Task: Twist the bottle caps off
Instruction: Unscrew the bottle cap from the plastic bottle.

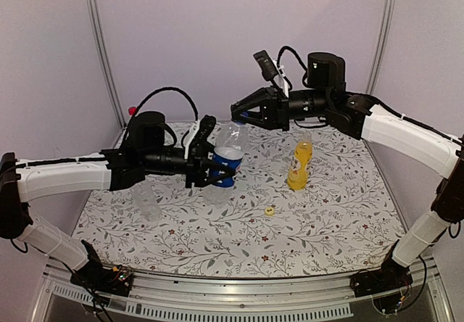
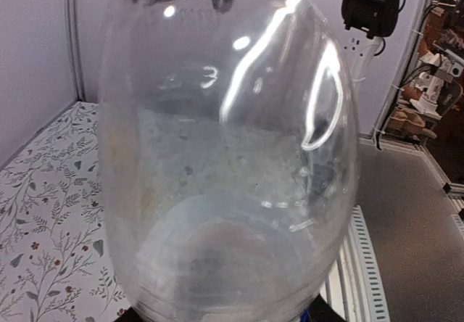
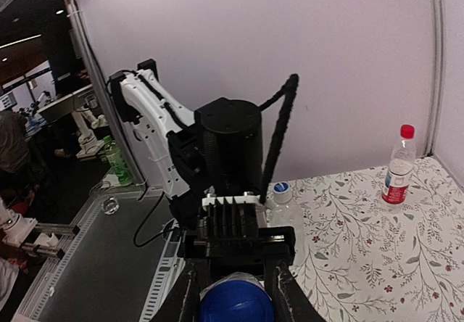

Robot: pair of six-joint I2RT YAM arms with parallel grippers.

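One of four caps appears to be off, a second is in hand, and two are left.

Far to the left of the blue-label bottle (image 1: 232,139) and further back stands the red-white label bottle (image 3: 396,171), upright with its red cap on; it is clear, and I cannot tell how full it is. Closer in, just left of the blue-label bottle and partly under the left arm, is the plain clear bottle (image 1: 149,200), upright and capped as the right wrist view shows it. It looks empty or nearly so, though that is uncertain.

The blue-label bottle is lifted off the tabletop (image 1: 217,242). The left pincer (image 1: 214,168) is clamped round its body, and the right pincer (image 1: 239,112) is closed narrow on its blue cap (image 3: 235,306) from the right. The cap sits on the neck, so this unscrewing is under way, not finished. Its wall is clear; whether it holds water I cannot say.

Just right of it and nearer the arms lies a small yellow cap (image 1: 270,209) on the tabletop. Further right stands the yellow bottle (image 1: 299,164), upright, mostly full of yellow liquid, its neck apparently open.
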